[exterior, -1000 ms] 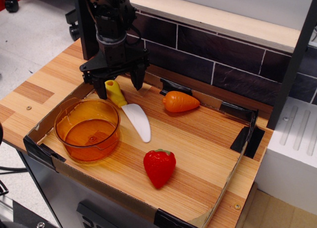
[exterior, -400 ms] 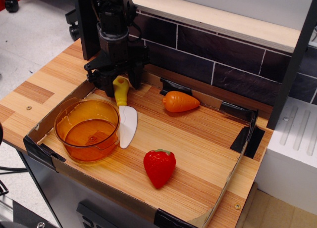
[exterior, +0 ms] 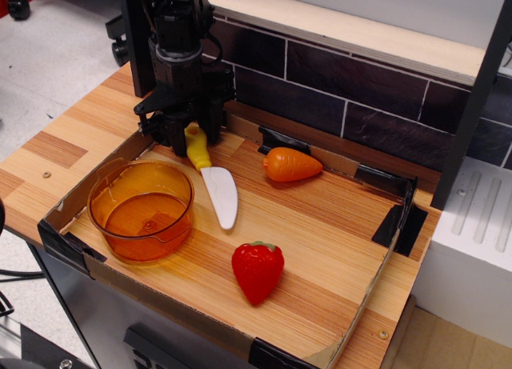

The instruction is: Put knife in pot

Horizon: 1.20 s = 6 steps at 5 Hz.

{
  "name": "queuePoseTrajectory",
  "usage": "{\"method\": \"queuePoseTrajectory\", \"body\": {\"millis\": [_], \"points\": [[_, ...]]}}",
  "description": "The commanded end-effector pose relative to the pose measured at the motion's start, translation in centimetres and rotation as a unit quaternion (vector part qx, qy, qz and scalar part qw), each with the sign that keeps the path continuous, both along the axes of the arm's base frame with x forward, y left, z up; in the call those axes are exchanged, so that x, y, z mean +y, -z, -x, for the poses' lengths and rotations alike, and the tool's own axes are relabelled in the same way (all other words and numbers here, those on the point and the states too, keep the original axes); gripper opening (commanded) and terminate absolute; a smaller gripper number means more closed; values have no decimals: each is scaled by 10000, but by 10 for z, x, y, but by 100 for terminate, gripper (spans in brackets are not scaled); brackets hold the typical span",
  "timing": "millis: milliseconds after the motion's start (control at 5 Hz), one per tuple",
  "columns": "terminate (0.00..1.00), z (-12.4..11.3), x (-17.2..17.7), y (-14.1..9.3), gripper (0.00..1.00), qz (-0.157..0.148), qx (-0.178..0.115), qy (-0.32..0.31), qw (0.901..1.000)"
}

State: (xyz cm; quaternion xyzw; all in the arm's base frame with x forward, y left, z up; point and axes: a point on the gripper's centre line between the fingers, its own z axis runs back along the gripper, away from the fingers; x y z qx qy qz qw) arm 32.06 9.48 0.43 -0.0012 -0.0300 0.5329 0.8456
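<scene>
The gripper [exterior: 190, 134] is closed on the yellow handle of the knife [exterior: 212, 178], its jaws pinching the handle's top end. The knife hangs from that grip with its long axis slanting down and toward the front right, so the white blade trails away from the gripper and its tip sits at or just above the wooden tray floor [exterior: 320, 225]; contact there cannot be told for sure.

Taking the pot [exterior: 142, 210] as landmark: the knife is just beside its right rim, handle end behind and to the right of the pot, blade tip level with the pot's right edge. The pot is empty and open upward. The carrot [exterior: 291, 164] lies well right of the pot, toward the back; the strawberry [exterior: 258, 270] is to its front right.

Judged from this, the knife is grasped but not yet delivered. The coming move turns on carrying it left and forward, with the blade lifted enough to clear the rim.
</scene>
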Motion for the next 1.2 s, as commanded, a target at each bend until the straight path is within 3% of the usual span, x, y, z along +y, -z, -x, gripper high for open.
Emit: {"method": "queuePoseTrajectory", "body": {"millis": [0,600,800,1000], "points": [[0,-2,-1,-20,0,114,-134,-403,9990],[0,2,-10,-44,0,763,157,-587,9952],[0,17,-7,-53,0,740,-56,-174,9971],[0,39,-3,-61,0,914,-169,297,9952]]}}
